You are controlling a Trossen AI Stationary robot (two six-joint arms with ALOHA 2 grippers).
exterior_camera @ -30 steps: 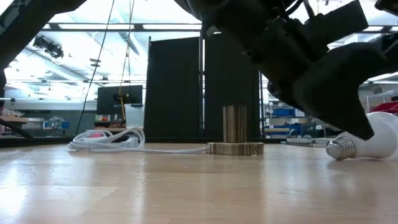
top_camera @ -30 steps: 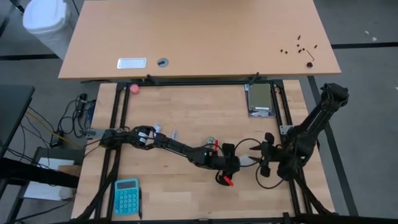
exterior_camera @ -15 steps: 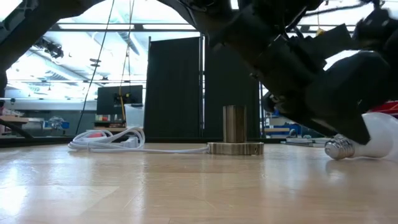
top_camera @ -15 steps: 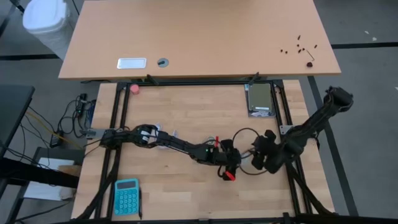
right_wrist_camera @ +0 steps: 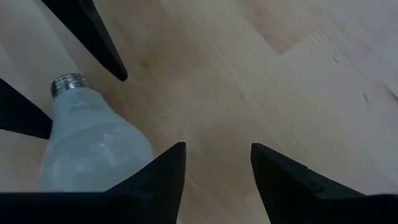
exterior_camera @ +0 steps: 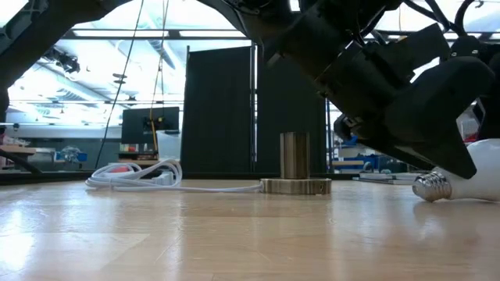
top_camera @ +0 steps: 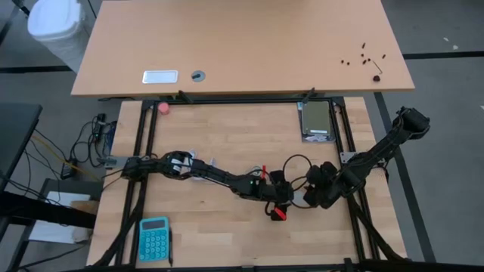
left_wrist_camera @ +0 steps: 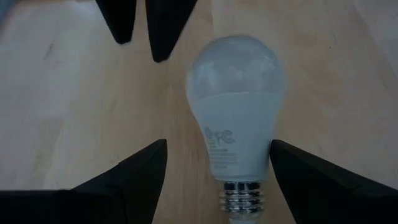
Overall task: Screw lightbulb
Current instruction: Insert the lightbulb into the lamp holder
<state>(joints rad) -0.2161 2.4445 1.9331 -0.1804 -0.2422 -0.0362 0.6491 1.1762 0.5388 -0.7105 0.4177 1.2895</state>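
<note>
Wooden table [top_camera: 227,128] seen from above, with both dark arms meeting near its front middle. Left gripper [left_wrist_camera: 217,158], fingers spread apart, straddles the lightbulb [left_wrist_camera: 237,118], which lies on its side on the wood. Right gripper [right_wrist_camera: 214,162] hovers just beside the bulb's globe, fingers narrowly parted around nothing.
</note>
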